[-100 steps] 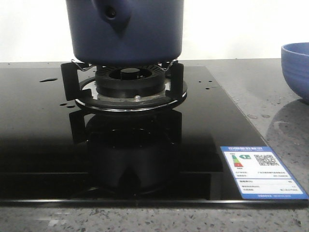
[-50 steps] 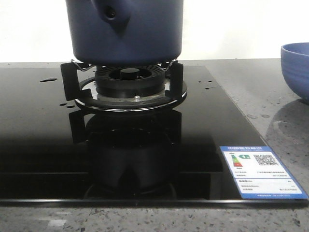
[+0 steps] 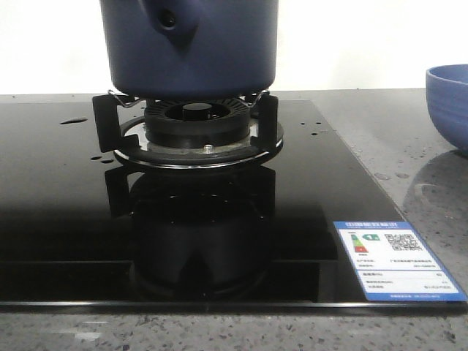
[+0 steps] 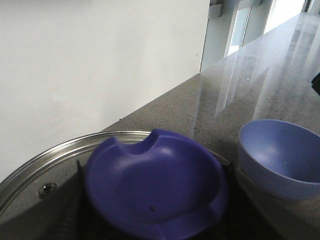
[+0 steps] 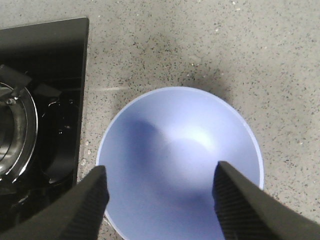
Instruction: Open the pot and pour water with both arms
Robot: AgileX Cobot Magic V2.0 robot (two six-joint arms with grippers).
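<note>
The dark navy pot (image 3: 212,51) stands on the gas burner (image 3: 194,128), its stubby tube (image 3: 170,18) facing the camera. In the left wrist view its steel-rimmed lid (image 4: 50,155) lies under my left gripper (image 4: 155,172), whose dark fingers (image 4: 80,200) press both sides of the big blue lid knob (image 4: 160,185). My right gripper (image 5: 160,172) is open and empty above the light-blue bowl (image 5: 180,150). Water shows only as small drops (image 3: 73,121) on the black hob. Neither arm shows in the front view.
The black glass hob (image 3: 58,219) carries a label (image 3: 395,259) at its front right corner. The light-blue bowl (image 3: 450,102) stands on the speckled grey counter (image 3: 409,146) to the hob's right and also shows in the left wrist view (image 4: 280,155). A white wall stands behind.
</note>
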